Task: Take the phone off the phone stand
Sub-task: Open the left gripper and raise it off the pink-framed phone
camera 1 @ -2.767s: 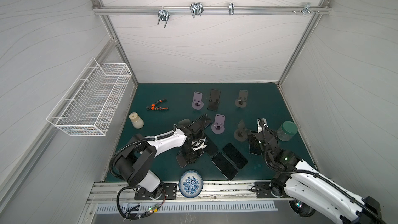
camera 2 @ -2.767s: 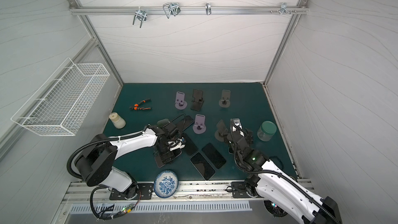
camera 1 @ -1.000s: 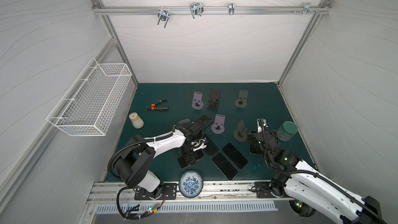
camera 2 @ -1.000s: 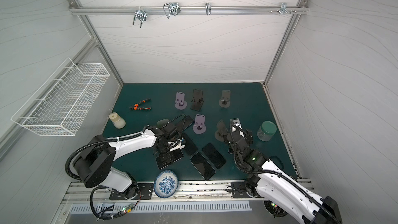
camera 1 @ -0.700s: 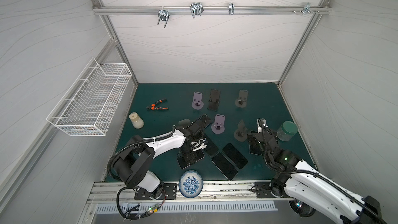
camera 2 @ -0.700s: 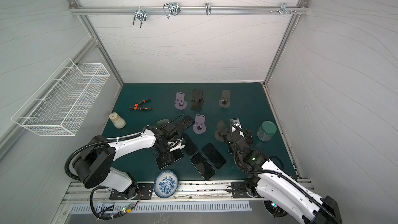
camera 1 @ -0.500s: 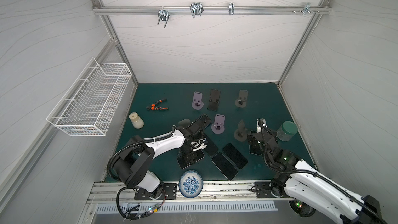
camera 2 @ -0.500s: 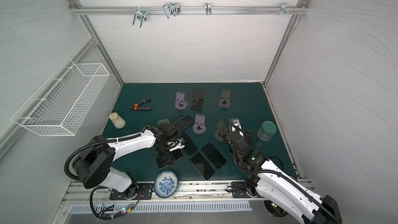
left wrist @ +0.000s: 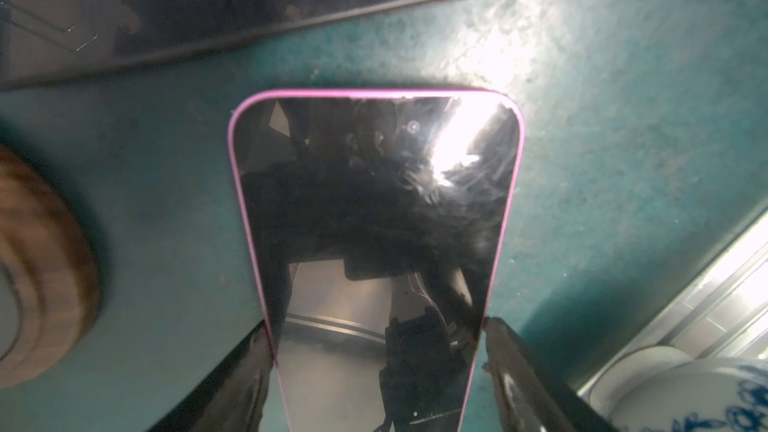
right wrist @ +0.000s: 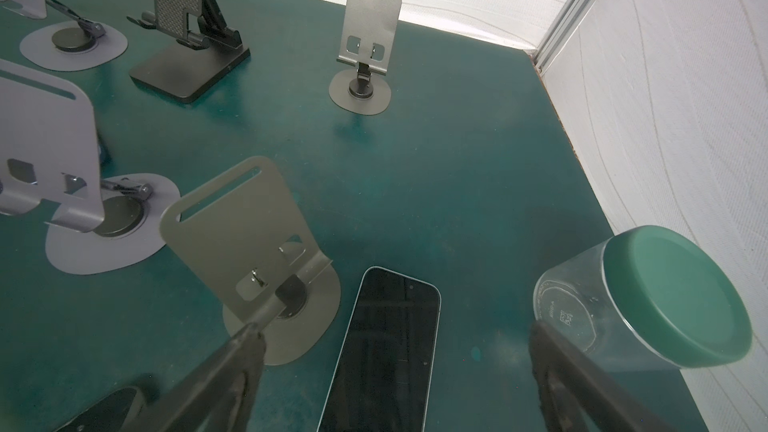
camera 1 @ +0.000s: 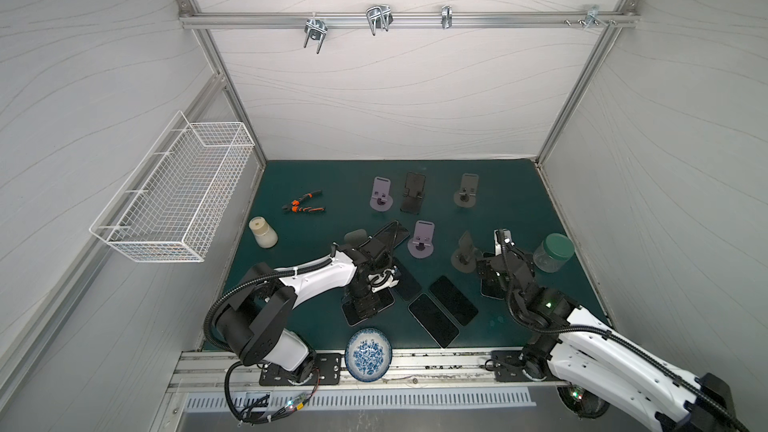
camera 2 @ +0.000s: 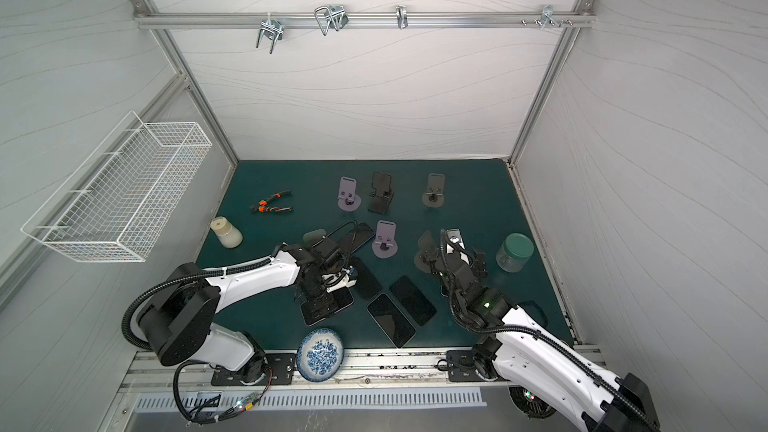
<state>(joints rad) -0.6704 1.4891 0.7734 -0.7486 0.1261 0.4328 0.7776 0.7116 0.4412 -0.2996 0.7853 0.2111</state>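
My left gripper [camera 1: 365, 299] [left wrist: 376, 334] is shut on a pink-edged phone [left wrist: 374, 222] [camera 1: 369, 308], a finger on each long edge. The phone lies low and nearly flat over the green mat [camera 1: 316, 259], screen up. Behind the left arm another dark phone [camera 1: 392, 234] leans tilted at a grey stand [camera 1: 355, 236]. My right gripper [right wrist: 395, 332] [camera 1: 492, 282] is open above a phone [right wrist: 386, 347] that lies flat on the mat. That phone is beside an empty grey stand [right wrist: 249, 234] [camera 1: 463, 253].
Empty stands: purple [camera 1: 381, 195], black [camera 1: 413, 193], grey [camera 1: 466, 195], purple [camera 1: 423, 238]. Three phones lie flat mid-mat [camera 1: 432, 320]. A blue plate [camera 1: 368, 353] sits at the front edge. A green-lidded jar [camera 1: 555, 251] stands right. Pliers [camera 1: 303, 207], white bottle [camera 1: 262, 232], wire basket [camera 1: 178, 197] are at left.
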